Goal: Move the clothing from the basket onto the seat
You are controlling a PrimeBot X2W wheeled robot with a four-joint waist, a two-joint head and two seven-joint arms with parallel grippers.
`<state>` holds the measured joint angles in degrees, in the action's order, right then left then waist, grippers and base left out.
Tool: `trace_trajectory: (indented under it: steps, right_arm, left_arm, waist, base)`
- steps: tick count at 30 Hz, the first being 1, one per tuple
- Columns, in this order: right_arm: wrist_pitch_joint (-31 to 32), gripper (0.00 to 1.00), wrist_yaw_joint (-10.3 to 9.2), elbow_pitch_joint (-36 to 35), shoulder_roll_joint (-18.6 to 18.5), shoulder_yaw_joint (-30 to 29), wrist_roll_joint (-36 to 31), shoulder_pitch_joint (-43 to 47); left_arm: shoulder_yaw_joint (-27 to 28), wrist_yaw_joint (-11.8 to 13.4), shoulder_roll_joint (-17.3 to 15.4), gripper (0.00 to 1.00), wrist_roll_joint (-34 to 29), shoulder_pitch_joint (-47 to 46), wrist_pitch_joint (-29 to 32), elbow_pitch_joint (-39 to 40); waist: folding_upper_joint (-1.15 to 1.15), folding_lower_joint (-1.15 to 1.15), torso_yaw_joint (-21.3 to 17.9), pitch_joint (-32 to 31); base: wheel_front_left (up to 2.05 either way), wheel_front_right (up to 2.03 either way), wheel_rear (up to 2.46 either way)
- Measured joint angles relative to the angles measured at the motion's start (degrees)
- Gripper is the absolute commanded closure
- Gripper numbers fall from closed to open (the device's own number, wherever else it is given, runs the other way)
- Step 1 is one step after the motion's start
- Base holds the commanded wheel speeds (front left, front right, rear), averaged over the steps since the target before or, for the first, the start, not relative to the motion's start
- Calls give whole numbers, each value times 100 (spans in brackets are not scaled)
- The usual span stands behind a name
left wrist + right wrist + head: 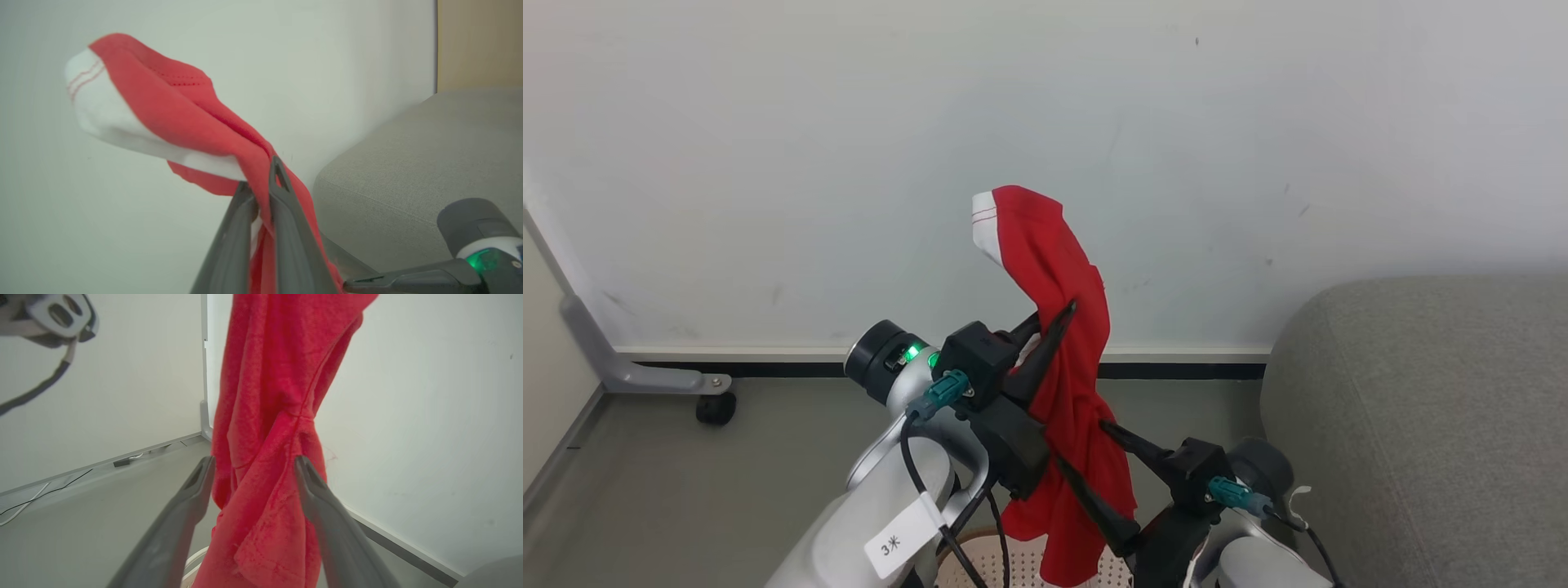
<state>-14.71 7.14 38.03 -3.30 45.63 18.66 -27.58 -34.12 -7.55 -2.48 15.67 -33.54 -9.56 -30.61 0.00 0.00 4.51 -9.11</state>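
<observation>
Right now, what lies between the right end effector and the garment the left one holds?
Nothing: in the right wrist view the red garment hangs between the right end effector's open fingers. The left end effector is shut on it.

The basket (1021, 567) shows as a perforated sliver at the head view's bottom edge. The rest is cut off or hidden behind the left arm (882, 514) and the hanging garment (1054, 261), whose lower end also runs off that edge. The seat (1421, 425) is cut by the right and bottom edges, and in the left wrist view the right arm (474, 228) covers part of it. In the right wrist view the garment leaves the frame at top and bottom, and whether the right gripper (253, 461) touches it cannot be told.
</observation>
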Motion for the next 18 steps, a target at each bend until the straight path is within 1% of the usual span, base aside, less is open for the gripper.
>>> trace_trajectory:
  steps: [3,12,15,16,17,18]
  right_arm:
    - [0,0,0,118,2,85,166,-137]
    - [0,0,0,592,-1,286,672,-275]
    - [2,0,-1,700,-4,401,802,-365]
    - [2,2,-7,711,-3,436,843,-409]
    - [2,50,-7,728,-2,478,894,-453]
    - [2,60,-8,733,0,519,957,-491]
  left_arm:
    - [-88,0,-3,100,148,-21,41,118]
    - [-370,0,0,100,343,-40,147,491]
    - [-390,0,-1,100,490,-40,188,586]
    - [-390,0,-3,100,526,-40,197,613]
    - [-392,0,-3,100,556,-40,198,646]
    - [-392,0,-3,100,575,-40,201,679]
  waist:
    - [0,0,57,21]
    - [0,0,190,79]
    - [0,0,226,99]
    - [0,0,234,105]
    - [0,0,240,110]
    - [0,0,245,115]
  base:
    - [0,0,0]
    - [0,0,0]
    - [0,0,0]
    - [0,0,0]
    - [0,0,0]
    - [0,0,0]
